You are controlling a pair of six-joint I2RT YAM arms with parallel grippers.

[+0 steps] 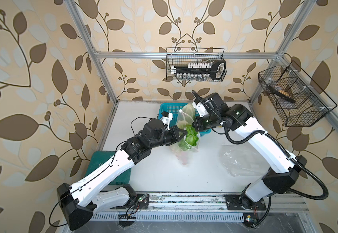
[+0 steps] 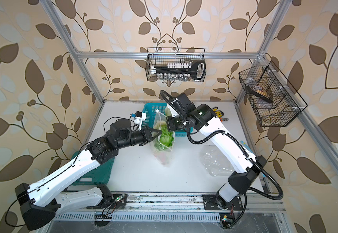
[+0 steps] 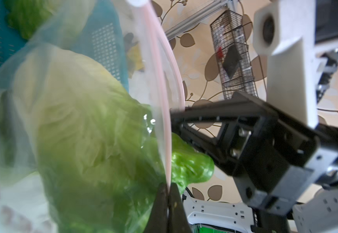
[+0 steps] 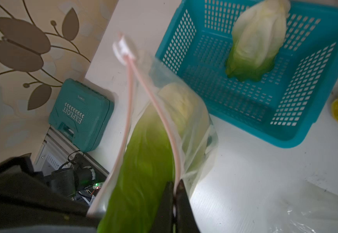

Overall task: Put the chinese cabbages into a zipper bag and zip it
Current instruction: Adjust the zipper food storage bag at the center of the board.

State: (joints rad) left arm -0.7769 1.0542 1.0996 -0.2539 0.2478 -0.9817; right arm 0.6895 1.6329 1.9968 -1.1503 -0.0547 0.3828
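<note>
Chinese cabbages (image 4: 150, 161) sit in the open zipper bag (image 4: 200, 129) beside the teal basket (image 4: 305, 113), where one more head (image 4: 257, 44) lies, with left hand (image 3: 167, 201) and right hand (image 4: 175, 198) each pinched shut on one of its pink zip strips (image 4: 164, 120).

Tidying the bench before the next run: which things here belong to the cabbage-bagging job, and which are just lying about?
Job: zipper bag, cabbages inside it, cabbage in blue basket, left gripper, right gripper.
Lying about: green tool case, loose plastic, yellow gloves, wire wall baskets.
</note>
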